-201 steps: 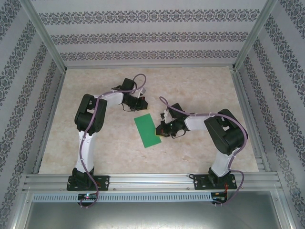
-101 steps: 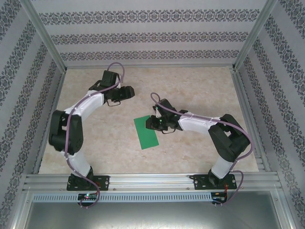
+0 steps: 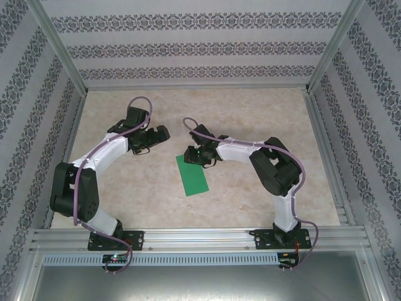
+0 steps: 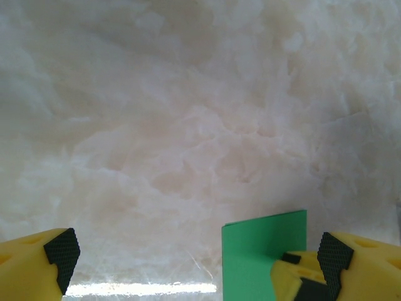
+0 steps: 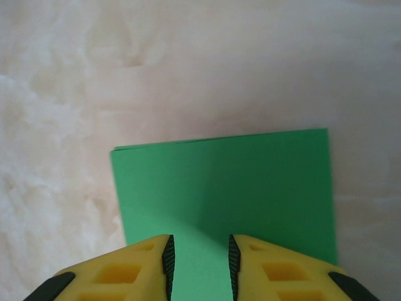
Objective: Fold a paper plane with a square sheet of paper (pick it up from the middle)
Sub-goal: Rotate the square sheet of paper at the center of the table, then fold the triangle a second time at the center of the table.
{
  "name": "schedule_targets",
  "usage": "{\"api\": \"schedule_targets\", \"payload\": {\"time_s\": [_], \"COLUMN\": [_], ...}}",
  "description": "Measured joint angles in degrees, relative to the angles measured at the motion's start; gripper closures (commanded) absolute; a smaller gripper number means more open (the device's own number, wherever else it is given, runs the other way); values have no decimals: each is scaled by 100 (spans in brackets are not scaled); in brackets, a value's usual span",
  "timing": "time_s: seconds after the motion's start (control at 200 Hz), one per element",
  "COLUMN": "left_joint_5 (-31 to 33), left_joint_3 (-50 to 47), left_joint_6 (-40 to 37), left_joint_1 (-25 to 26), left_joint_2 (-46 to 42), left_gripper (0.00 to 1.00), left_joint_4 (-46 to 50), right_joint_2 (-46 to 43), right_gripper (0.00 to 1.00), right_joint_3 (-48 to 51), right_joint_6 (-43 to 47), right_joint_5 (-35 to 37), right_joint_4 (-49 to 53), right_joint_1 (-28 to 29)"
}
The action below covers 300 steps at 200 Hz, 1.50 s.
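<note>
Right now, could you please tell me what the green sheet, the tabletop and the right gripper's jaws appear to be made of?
Green sheet: thin matte paper, lying flat with a crisp doubled edge.
Tabletop: glossy beige marble pattern, stone or a printed laminate; cannot tell which.
Right gripper jaws: matte yellow plastic, seemingly, with black ribbed pads, probably rubber.

pale marbled table (image 3: 250,113), green paper sheet (image 3: 192,177) – flat

Lab enclosure: aluminium frame (image 3: 188,235), patterned walls (image 3: 200,44)
</note>
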<state>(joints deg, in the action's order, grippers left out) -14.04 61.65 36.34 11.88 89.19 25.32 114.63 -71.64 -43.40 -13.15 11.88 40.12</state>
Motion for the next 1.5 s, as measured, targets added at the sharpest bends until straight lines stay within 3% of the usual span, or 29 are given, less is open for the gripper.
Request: {"api": "schedule_targets", "payload": {"time_s": [0.29, 0.605, 1.134, 1.499], "left_joint_5": [-1029, -1725, -1958, -2022], "left_joint_3": [-669, -1086, -1182, -1178], "left_joint_6": [378, 984, 1526, 1539], "left_joint_1": [96, 1147, 1515, 1589], "left_joint_2": [-28, -24, 595, 739], "left_gripper": [2, 24, 53, 51], "left_joint_4": [-101, -317, -702, -820], "right_joint_2": [-85, -122, -125, -125], "right_gripper": [71, 72, 76, 76], "right_joint_3": [203, 271, 433, 444], "right_joint_6": [-603, -820, -901, -901], "right_joint_5": [295, 365, 66, -2], "right_joint_4": [-197, -245, -485, -487], "right_joint_1": [-535, -702, -852, -885]}}
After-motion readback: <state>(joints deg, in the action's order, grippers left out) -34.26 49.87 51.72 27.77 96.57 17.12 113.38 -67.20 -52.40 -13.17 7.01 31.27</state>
